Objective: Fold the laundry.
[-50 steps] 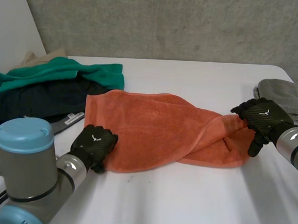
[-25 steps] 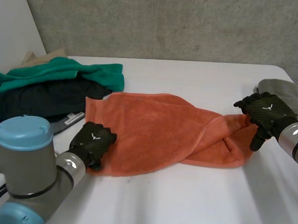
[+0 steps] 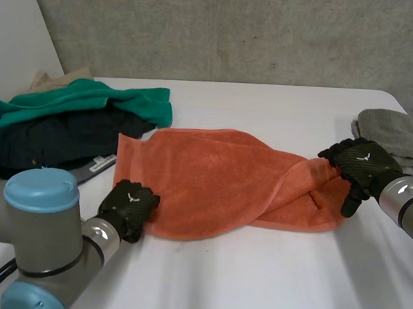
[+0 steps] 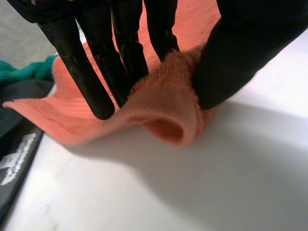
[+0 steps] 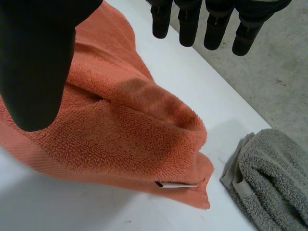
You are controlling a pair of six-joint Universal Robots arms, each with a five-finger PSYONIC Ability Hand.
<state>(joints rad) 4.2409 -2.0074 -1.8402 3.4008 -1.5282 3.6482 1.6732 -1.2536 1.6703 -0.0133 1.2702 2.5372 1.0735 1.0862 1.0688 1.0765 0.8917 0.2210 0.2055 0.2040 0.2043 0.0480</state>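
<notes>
On the white table [image 3: 256, 268] an orange towel [image 3: 212, 175] lies spread. The left hand [image 3: 129, 204] pinches one corner between fingers and thumb. The right hand [image 3: 362, 163] is splayed wide, with the bunched opposite end beneath its fingertips.

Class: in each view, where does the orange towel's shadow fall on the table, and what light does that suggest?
Head view: thin shadow on the table under the towel, near edge. Left wrist view: darker shadow under the corner pinched by the left hand. Right wrist view: faint shadow beside the towel's end, towards the grey towel. Probably diffuse overhead light.
</notes>
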